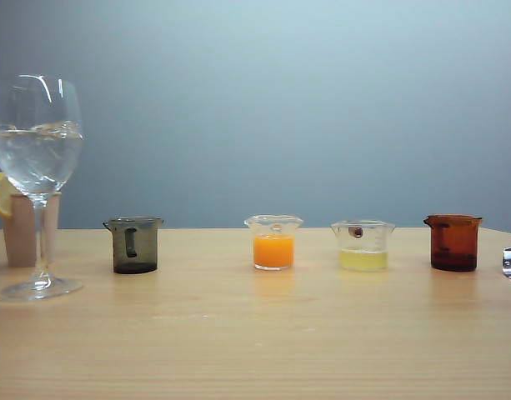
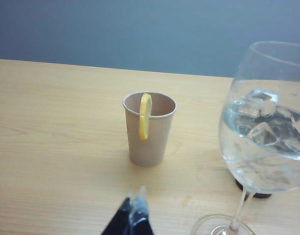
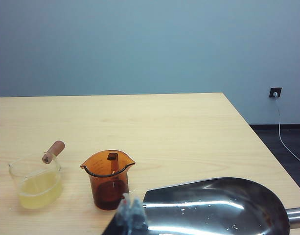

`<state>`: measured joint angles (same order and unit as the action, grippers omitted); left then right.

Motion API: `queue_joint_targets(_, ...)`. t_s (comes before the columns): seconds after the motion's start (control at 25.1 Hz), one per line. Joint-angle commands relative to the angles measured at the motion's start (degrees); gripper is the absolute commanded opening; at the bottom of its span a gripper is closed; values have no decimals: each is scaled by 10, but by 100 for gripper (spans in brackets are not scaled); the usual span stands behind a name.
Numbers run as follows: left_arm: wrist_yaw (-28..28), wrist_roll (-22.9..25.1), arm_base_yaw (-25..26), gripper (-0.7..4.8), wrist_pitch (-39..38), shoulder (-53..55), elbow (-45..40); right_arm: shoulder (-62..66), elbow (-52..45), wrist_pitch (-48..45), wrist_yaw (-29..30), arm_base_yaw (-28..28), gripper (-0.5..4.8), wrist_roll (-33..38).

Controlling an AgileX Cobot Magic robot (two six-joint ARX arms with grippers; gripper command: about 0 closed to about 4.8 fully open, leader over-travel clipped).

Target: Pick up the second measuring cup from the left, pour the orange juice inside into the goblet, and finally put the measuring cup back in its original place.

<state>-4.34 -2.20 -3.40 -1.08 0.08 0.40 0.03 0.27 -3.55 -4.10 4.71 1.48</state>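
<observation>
Nothing is done yet: the juice (image 1: pixel 273 250) sits unpoured in its cup (image 1: pixel 273 242), well apart from both tools. The right tool (image 3: pixel 131 211) is closed, empty, beside the amber cup (image 3: pixel 108 178); the left tool (image 2: pixel 134 214) is pinched shut, empty, near the goblet (image 2: pixel 265 132).

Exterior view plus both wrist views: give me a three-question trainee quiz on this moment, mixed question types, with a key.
1. Multiple choice: what sits in the goblet? A) orange juice B) clear liquid with ice C) nothing
2. True or false: the second measuring cup, holding the orange juice, stands on the table between the smoky grey cup and the cup of pale yellow liquid.
3. Short answer: what hangs on the rim of the paper cup behind the goblet?

Key
1. B
2. True
3. A lemon slice. Neither the left gripper nor the right gripper, both shut, touches any cup.
</observation>
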Motion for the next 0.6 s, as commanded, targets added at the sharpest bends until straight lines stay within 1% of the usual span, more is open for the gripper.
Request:
queue_joint_targets(0.04,-1,2,0,-5,21,0,2,0,-2,-6,-3,0,-1,0)
queue_joint_targets(0.36,-2,-1,0,-5,27,0,3,0,2,-6,-3,0,-1,0)
queue_joint_targets(0.4,-2,-5,0,-5,31,0,5,0,8,-5,-3,0,-1,0)
queue_joint_targets(0.48,-2,-40,0,-5,16,1,30,1,39,2,-3,0,-1,0)
queue_joint_targets(0.6,-2,-50,0,-5,-24,5,77,9,86,27,-4,0,-1,0)
